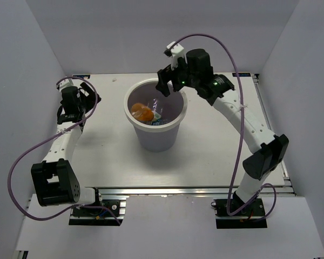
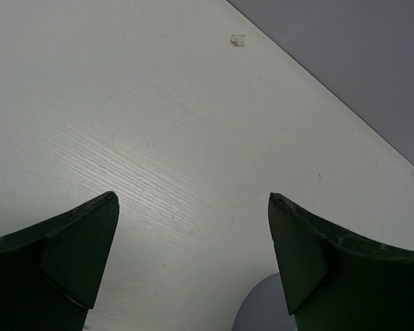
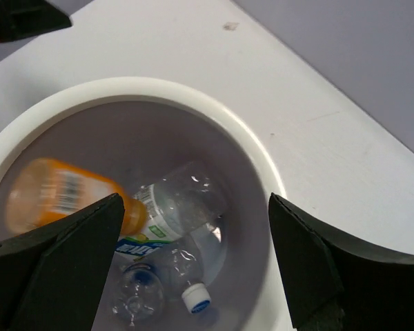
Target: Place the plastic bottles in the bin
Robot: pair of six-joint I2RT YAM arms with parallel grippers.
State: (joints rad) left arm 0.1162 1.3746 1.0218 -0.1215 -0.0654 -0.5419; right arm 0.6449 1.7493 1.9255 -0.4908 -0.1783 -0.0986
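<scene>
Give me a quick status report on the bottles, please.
Left gripper open, empty. Right gripper open above bin. Bottles inside bin. Nothing in the way.

A white wood-grain table point(image 1: 205, 156) stood enclosed on three sides by plain grey walls point(image 1: 151, 32), an aluminium rail point(image 1: 167, 190) along its near edge.

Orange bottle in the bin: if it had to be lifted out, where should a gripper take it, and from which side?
Probably across the body of the orange bottle, coming straight down through the mouth of the bin. It lies on its side among the clear bottles, flank exposed; the wall blocks any sideways approach.
</scene>
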